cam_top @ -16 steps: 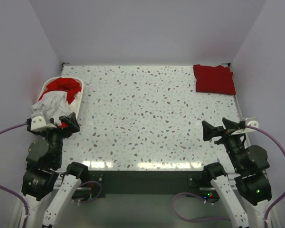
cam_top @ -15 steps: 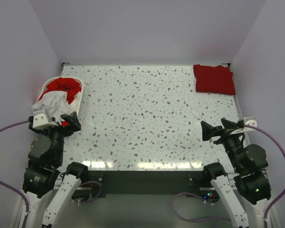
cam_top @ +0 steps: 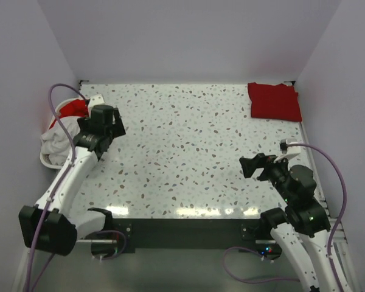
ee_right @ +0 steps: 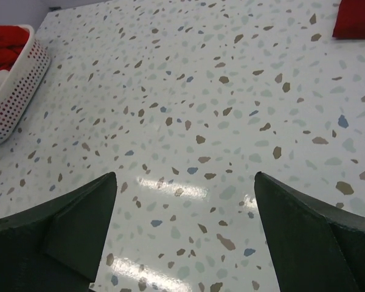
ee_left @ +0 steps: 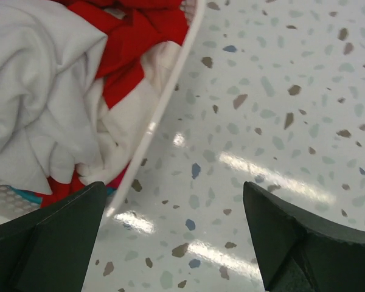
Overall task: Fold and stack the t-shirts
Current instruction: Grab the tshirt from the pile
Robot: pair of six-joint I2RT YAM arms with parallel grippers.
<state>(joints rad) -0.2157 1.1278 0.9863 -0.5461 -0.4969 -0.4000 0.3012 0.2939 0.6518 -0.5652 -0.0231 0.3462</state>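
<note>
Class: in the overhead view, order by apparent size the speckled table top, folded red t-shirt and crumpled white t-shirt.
1. speckled terrazzo table top
2. folded red cloth t-shirt
3. crumpled white cloth t-shirt, partly hidden by the left arm, so second and third places are unsure.

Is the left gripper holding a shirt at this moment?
No, the left gripper is open and empty, above the basket rim and the table.

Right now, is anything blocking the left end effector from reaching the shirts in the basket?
Only the basket's rim, running beneath the open left end effector. The white t-shirt and the red t-shirt lie heaped just inside it, uncovered from above. Nothing else visible is in the way.
</note>
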